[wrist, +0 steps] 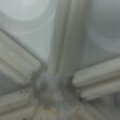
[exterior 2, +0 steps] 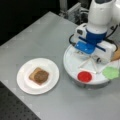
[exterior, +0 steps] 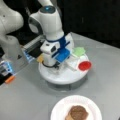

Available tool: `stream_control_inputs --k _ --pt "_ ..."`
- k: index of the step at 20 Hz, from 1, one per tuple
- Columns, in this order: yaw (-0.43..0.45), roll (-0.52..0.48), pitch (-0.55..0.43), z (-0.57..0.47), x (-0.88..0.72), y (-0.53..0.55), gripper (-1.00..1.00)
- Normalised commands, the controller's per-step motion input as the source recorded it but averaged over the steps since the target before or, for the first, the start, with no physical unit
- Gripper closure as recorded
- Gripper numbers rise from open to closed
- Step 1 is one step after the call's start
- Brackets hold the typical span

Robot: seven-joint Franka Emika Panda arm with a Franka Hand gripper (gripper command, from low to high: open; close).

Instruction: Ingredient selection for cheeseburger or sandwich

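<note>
White gripper low over divided tray; grip state impossible to tell. Red disc, green lettuce on tray. Patty on toast, on plate.

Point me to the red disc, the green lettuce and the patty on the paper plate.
red disc (exterior 2: 84, 76): a front view, its centre.
green lettuce (exterior 2: 110, 72): a front view, middle of the leaf.
patty (exterior 2: 40, 76): a front view, its top face, on toast.

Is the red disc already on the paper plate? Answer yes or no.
No. In a front view the red disc lies on the round divided tray, while the paper plate holds toast and patty.
</note>
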Motion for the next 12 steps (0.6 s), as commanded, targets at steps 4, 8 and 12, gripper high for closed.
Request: stream_control_inputs --k 4,8,12 --pt "0.184 -0.093 -0.159 -0.2 -0.19 0.0 -1.0" --pt "0.198 -0.083 -0.154 -0.23 -0.21 0.0 -1.0" --pt "0.235 -0.055 -0.127 -0.24 -0.25 -0.02 -1.0"
